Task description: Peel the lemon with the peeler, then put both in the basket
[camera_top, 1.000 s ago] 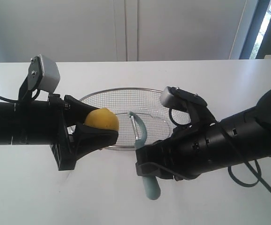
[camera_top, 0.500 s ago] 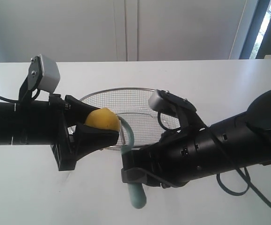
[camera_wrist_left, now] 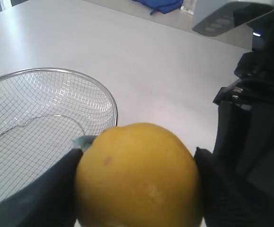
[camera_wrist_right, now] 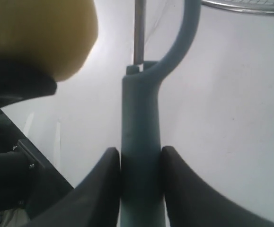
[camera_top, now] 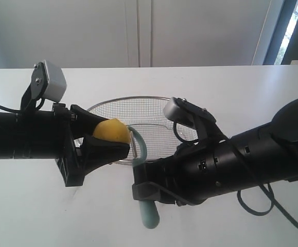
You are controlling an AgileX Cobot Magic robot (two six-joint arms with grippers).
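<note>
Above the white table [camera_top: 241,87], in front of the shallow silver wire-mesh basket [camera_top: 133,98], the left gripper [camera_top: 106,137] clasps the round yellow lemon [camera_top: 112,130]. The right gripper [camera_top: 144,186] clamps the pale teal peeler [camera_top: 150,215] by its handle, blade just beside the lemon.

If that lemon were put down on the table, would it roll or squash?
Likely it would roll: the lemon looks nearly round, no flat side. It seems firm, since the fingers pinching both sides leave no visible dent. Its smooth skin might slip a little.
</note>
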